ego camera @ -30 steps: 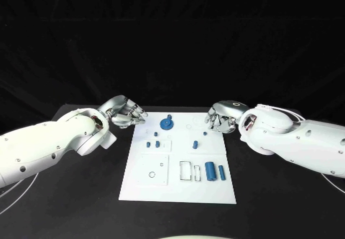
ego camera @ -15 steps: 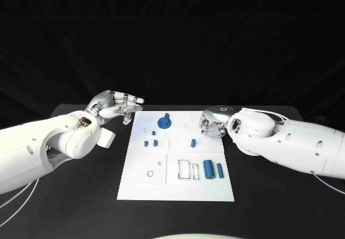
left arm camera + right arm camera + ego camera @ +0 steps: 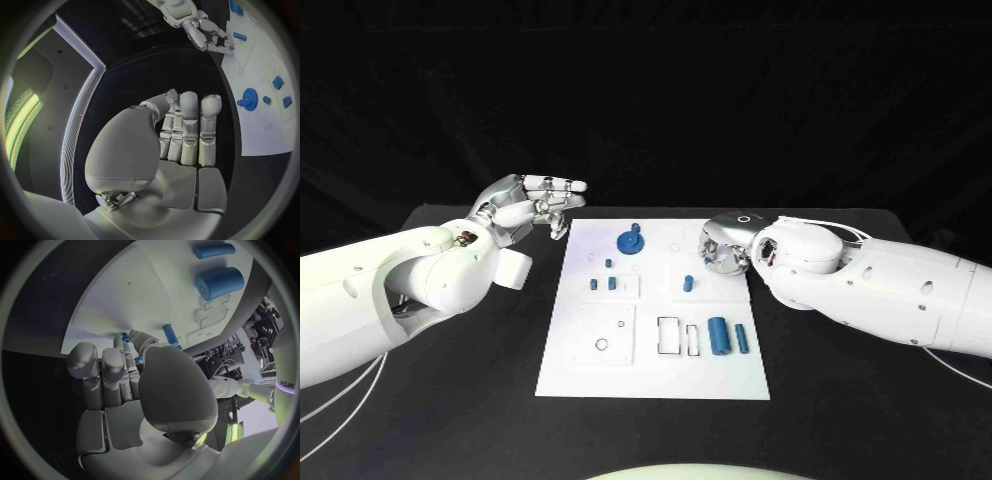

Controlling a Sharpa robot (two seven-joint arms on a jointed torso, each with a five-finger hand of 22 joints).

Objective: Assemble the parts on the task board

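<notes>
Judging by their look, the blue parts on the task board (image 3: 589,375) are small rigid plastic pieces: light, hard, smooth enough to slip, and best pinched across their sides between fingertips. The board lies flat in the middle of the black worktop (image 3: 862,400), between the two arms.

Counting from above, I make out one blue gear (image 3: 630,243) near the board's far edge, one thick cylinder (image 3: 718,336) and one thinner rod (image 3: 740,339) side by side near its right edge, one short peg (image 3: 688,284) just beside the right hand, and several small blue blocks (image 3: 602,284) below the gear; their exact number I cannot tell.

The right hand (image 3: 723,250) hovers at the board's right edge, fingers (image 3: 103,367) curled in above the peg; whether they hold anything I cannot tell.

The left hand (image 3: 531,207) hangs off the board's far left corner, fingers (image 3: 187,125) straight, side by side, holding nothing.
</notes>
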